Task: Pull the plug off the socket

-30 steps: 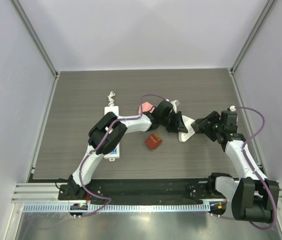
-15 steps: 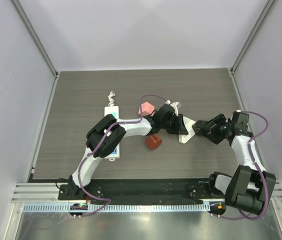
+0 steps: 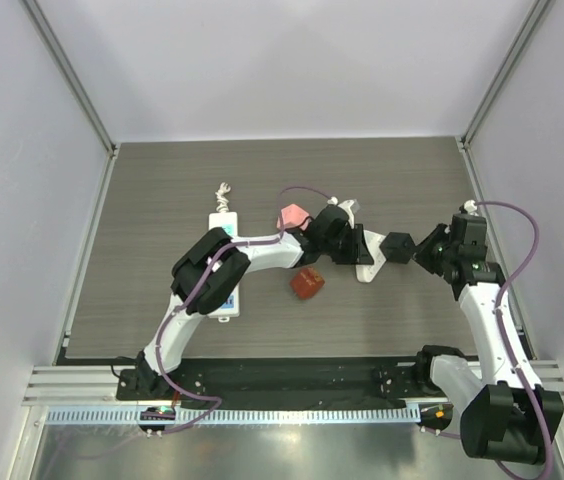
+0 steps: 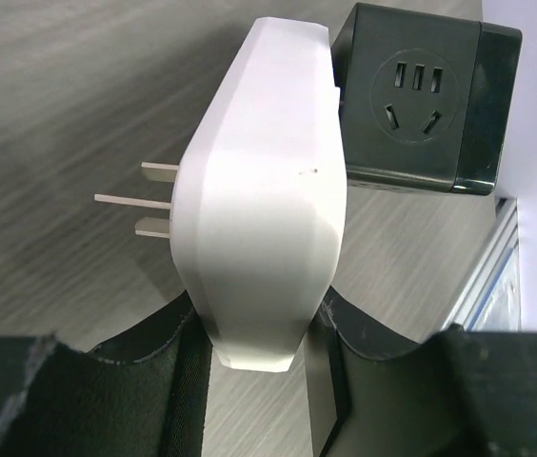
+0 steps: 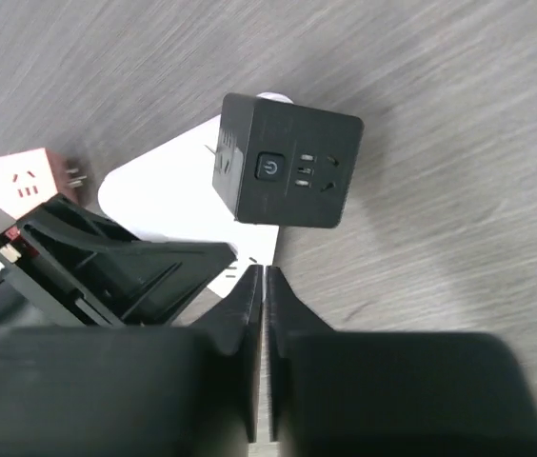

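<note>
White power strip (image 3: 219, 222) on left of table (image 3: 162, 180). Pink cube (image 3: 289, 216) and red-brown cube (image 3: 307, 284) near centre. Left gripper (image 4: 259, 343) clamped on white plug (image 4: 264, 190), three prongs bare, at centre. Black socket cube (image 4: 416, 100) just beside plug's right side; whether joined cannot be told. Right gripper (image 5: 263, 286) closed, holding nothing, just short of black socket cube.
</note>
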### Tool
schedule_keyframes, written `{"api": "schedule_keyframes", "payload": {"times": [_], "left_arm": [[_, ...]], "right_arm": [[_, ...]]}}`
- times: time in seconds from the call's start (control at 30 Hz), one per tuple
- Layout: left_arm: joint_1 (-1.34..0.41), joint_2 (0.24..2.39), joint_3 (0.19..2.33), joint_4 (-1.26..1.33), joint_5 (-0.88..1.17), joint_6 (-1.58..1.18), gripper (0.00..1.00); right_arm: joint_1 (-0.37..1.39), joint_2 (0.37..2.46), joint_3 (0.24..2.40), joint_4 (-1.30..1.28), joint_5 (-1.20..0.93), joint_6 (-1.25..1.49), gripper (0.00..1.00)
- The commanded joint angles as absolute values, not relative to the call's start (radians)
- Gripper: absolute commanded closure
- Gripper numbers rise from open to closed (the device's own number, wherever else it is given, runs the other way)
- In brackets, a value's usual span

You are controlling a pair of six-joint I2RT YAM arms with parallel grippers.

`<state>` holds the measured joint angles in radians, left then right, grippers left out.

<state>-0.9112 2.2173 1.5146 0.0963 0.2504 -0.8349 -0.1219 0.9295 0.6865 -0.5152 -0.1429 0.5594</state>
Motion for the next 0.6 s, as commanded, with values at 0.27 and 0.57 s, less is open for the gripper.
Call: {"api": "schedule_keyframes", "payload": {"times": [0.27,0.57], "left_arm": [[-0.888,2.217,1.463,-0.005,0.187,-0.807,1.0],[-0.888,2.226,1.474,0.029,0.254,-0.808,1.0]], "right_arm": [[-0.281,0.969,0.673,-0.462,-0.373,0.554,0.89],[-0.281,1.118,0.618,-0.252,-0.48,0.572,0.06]]}}
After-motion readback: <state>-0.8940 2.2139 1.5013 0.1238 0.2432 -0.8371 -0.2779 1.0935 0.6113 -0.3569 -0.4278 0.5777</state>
